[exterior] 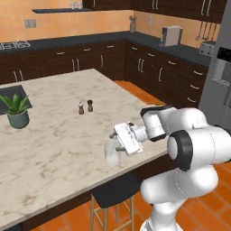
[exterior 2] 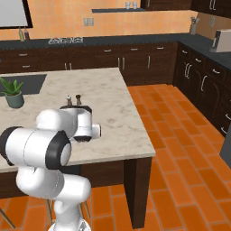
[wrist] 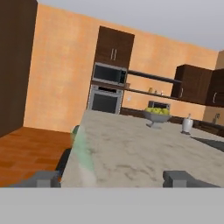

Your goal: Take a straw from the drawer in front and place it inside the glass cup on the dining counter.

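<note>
You have pincer [exterior: 118,140] at near edge of dining table [exterior: 58,149], fingers spread apart, clamped on nothing. Glass cup [exterior: 111,153] sits right beside it. Straw possibly inside cup; too thin to confirm. If so, only retreat left. No brands, labels or readable writing visible.

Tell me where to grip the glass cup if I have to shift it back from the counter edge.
Probably by its side wall, about mid-height. The glass cup stands upright near the edge of the dining counter, and its straight round wall suits a level pinch. Come from the side where the open gripper already is; the far side means reaching over it.
</note>
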Available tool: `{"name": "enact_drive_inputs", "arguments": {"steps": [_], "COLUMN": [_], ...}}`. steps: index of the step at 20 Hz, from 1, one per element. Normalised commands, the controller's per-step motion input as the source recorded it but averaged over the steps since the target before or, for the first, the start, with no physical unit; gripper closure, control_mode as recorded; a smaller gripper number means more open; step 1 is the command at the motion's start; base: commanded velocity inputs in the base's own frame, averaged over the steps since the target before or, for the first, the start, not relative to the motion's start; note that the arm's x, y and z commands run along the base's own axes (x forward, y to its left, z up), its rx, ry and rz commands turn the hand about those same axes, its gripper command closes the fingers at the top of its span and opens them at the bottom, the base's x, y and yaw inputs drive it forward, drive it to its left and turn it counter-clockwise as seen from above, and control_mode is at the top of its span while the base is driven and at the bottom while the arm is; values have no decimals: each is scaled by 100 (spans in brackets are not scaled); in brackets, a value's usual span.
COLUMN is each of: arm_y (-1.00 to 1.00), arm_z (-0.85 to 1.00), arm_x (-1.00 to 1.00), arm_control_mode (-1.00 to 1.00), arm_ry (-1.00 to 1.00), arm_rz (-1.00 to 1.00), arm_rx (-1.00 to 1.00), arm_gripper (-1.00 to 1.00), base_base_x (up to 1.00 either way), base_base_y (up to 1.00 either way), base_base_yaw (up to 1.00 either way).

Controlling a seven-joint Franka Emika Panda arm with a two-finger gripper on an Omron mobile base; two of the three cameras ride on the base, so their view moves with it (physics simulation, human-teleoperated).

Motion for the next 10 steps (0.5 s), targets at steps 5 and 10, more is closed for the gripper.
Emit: {"name": "enact_drive_inputs", "arguments": {"steps": [5,10], "arm_y": [-23,-14], "arm_z": [52,93], "arm_x": [-24,-52], "arm_control_mode": [-100,-100], "arm_ry": [-4,-20], "arm_rz": [-15,-13], "arm_rx": [-1,-9], "arm_gripper": [-100,-100], "base_base_x": [0,0], "base_base_y": [0,0], "base_base_yaw": [0,0]}}
